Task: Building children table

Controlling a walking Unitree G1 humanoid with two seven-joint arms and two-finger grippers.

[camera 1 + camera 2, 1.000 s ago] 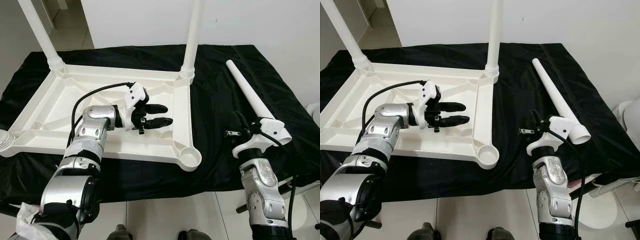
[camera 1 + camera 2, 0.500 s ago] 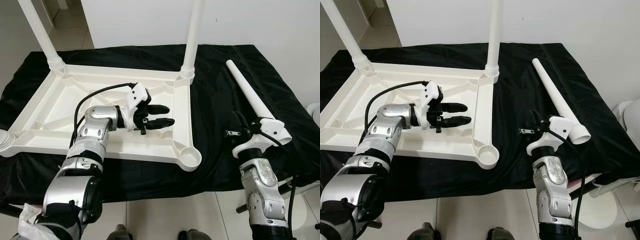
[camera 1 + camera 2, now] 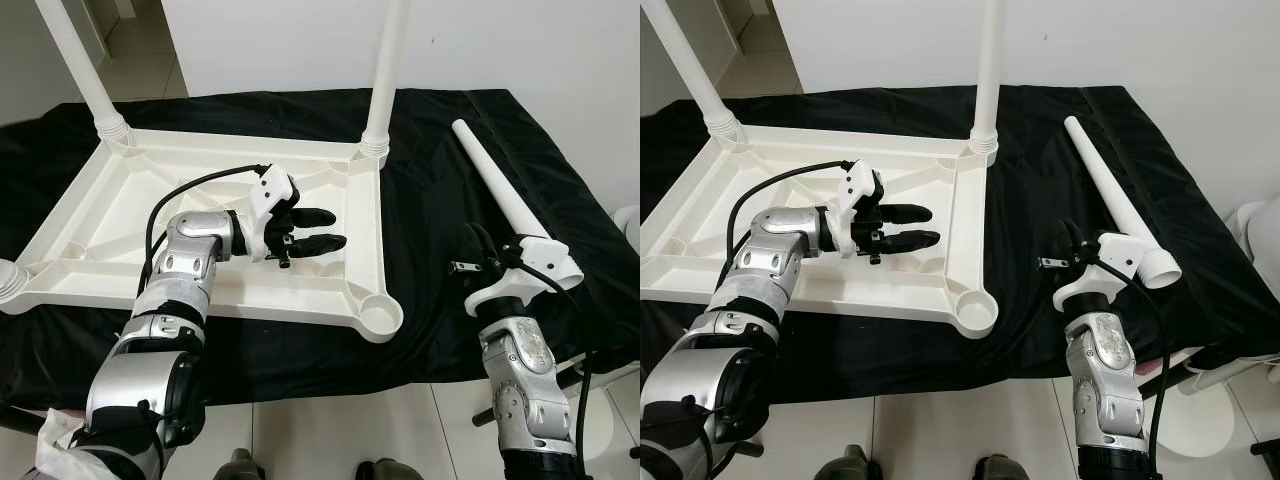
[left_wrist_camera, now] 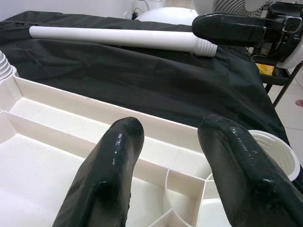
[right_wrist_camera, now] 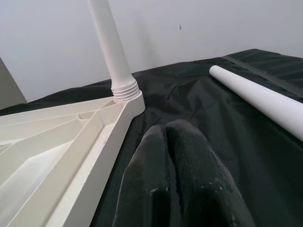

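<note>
White loose leg (image 3: 500, 195) lies flat, threaded end toward right gripper (image 3: 478, 262)

The upturned white rectangular tabletop (image 3: 215, 205) looks like moulded plastic, smooth with a soft sheen on its ribs. The upright white round legs (image 3: 384, 70) screwed into it and the loose white tapered leg (image 3: 497, 190) lying beside the tabletop share that smooth plastic finish, with ridged threads at their bases. Under the tabletop, the black cloth (image 3: 430, 220) is thin, creased and faintly shiny. The left gripper (image 4: 173, 142) has glossy black fingers (image 4: 113, 161); the silver arm shells (image 3: 190, 250) look like brushed metal.
</note>
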